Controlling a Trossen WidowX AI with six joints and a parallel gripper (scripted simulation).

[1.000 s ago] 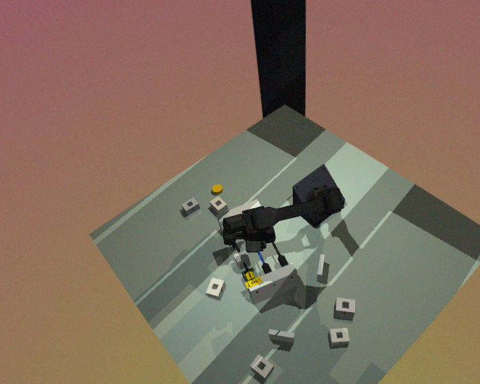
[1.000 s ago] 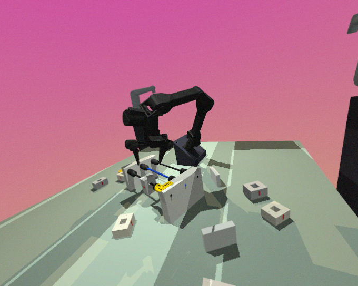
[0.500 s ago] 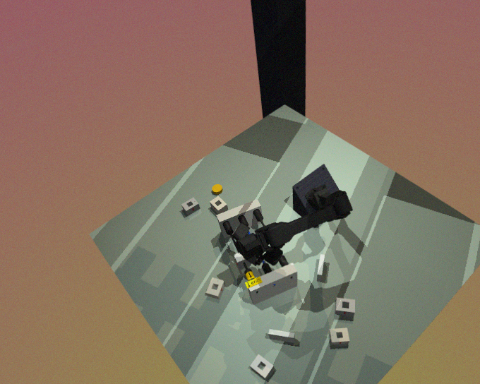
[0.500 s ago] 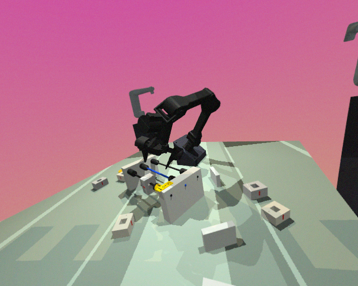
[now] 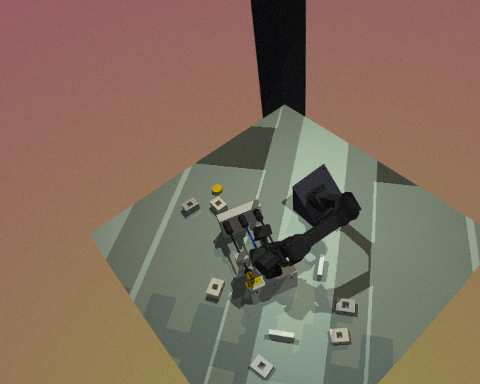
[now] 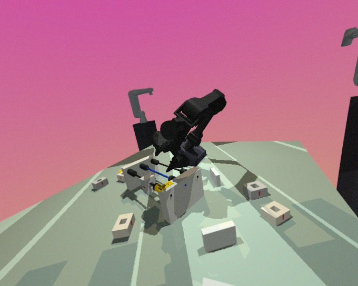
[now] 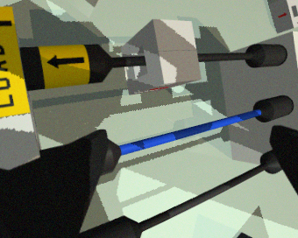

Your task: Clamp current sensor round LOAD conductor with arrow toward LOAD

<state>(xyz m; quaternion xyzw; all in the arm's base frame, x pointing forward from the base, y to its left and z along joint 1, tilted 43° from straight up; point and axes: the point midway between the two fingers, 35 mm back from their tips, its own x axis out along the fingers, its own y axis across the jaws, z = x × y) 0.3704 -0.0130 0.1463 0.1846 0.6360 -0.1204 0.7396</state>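
Apparently wide-open jaws (image 5: 262, 247) (image 6: 163, 161), holding nothing

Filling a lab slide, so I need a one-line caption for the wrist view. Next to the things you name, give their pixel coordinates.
Open jaws beside the blue conductor (image 7: 192, 131); the sensor (image 7: 176, 54) sits round the LOAD conductor (image 7: 223, 57).

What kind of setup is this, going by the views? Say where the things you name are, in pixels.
Probably a robot test bench for wiring work: a black arm (image 5: 315, 239) (image 6: 200, 107) reaches over a fixture with three strung conductors, one blue (image 5: 250, 236) (image 6: 157, 172) (image 7: 188, 131), and a yellow LOAD marker (image 5: 254, 282) (image 6: 167, 185) (image 7: 3, 66).
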